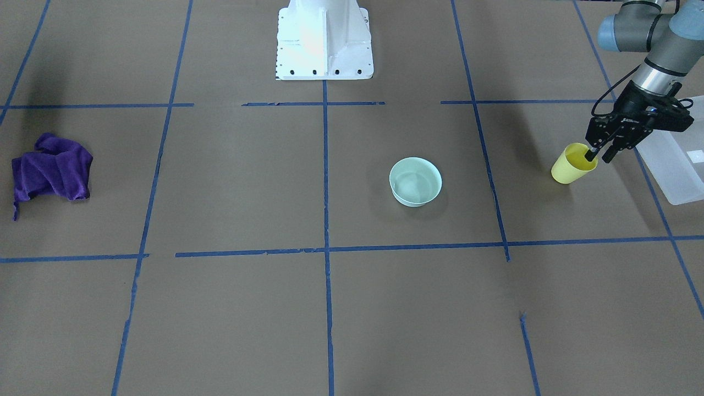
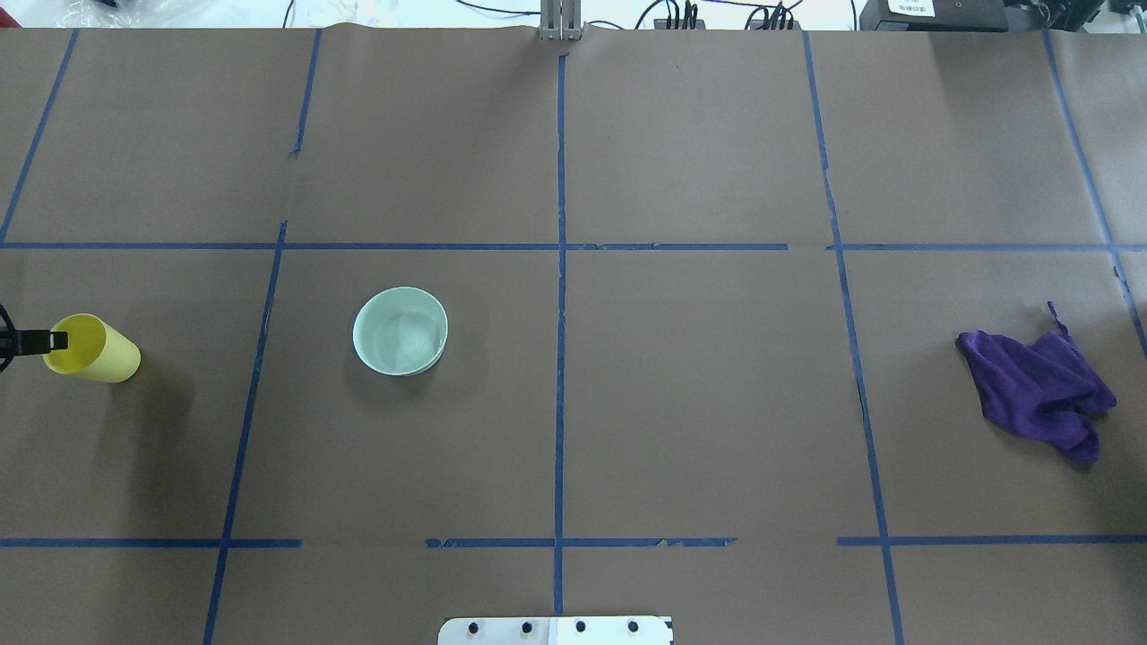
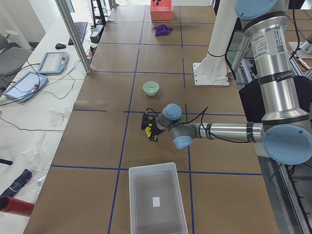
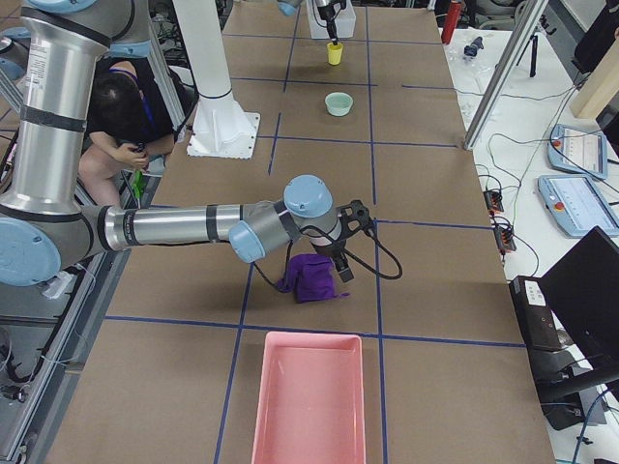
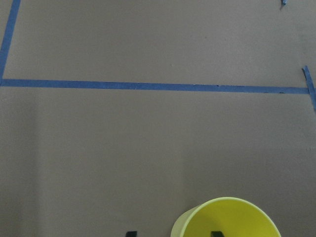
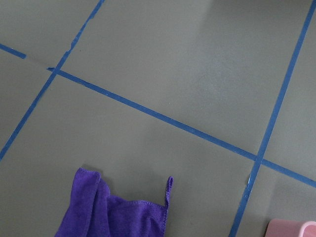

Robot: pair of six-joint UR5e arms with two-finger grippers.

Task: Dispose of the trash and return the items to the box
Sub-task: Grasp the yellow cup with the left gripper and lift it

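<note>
The yellow cup (image 1: pixel 572 168) stands on the brown table near the box (image 1: pixel 674 165), a frosted white bin at the table's end. My left gripper (image 1: pixel 599 155) is open and straddles the cup's rim, one finger inside and one outside. The left wrist view shows the cup (image 5: pixel 232 219) at the bottom edge with a fingertip (image 5: pixel 216 233) inside it and a gap between the outer finger and the wall. My right gripper (image 4: pixel 339 263) hovers just over a purple cloth (image 4: pixel 311 278); it is open.
A pale green bowl (image 1: pixel 415 181) sits near the table's middle. The purple cloth (image 1: pixel 52 171) lies crumpled toward the robot's right end. A pink tray (image 4: pixel 309 401) stands beyond it. The robot's white base (image 1: pixel 324 41) is at the table's edge.
</note>
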